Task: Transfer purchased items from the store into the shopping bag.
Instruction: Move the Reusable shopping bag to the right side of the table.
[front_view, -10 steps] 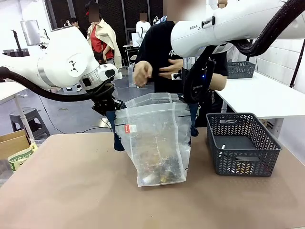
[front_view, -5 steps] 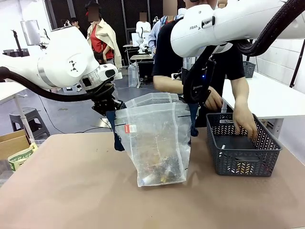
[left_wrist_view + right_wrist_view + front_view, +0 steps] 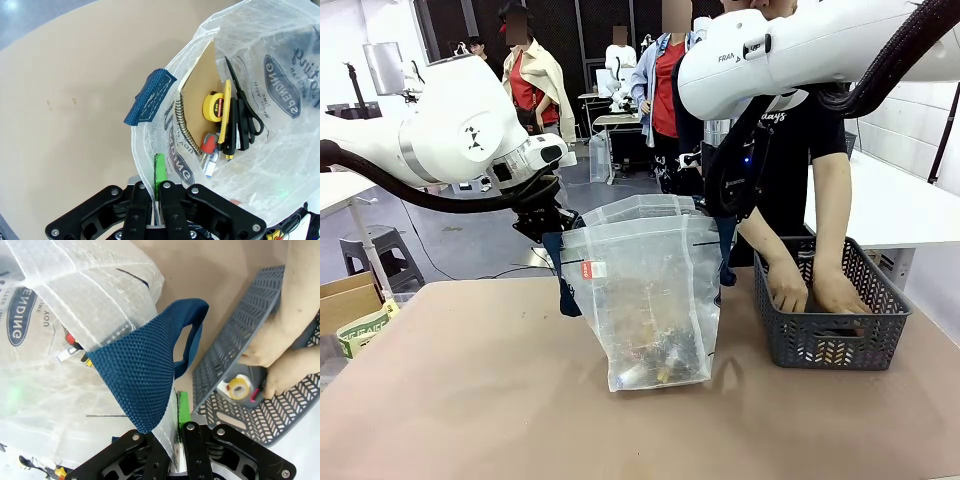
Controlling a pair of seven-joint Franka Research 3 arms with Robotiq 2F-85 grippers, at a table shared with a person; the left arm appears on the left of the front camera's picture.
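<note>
Translucent plastic bag (image 3: 650,300) is held up mid-table, mouth spread, and roughly halfway done is the guess. The basket (image 3: 825,345) is parked at 3 o'clock of it, with the person's hands (image 3: 787,285) dug inside. The bag rim is pinched at 9 o'clock by the closed left gripper (image 3: 155,182) and at 3 o'clock by the closed right gripper (image 3: 177,415), beside a navy handle (image 3: 145,370). Already bagged: a notebook (image 3: 200,80), scissors (image 3: 245,112), a yellow tape measure (image 3: 214,106). A yellow tape roll (image 3: 239,387) can be seen in the basket, yet to be moved.
</note>
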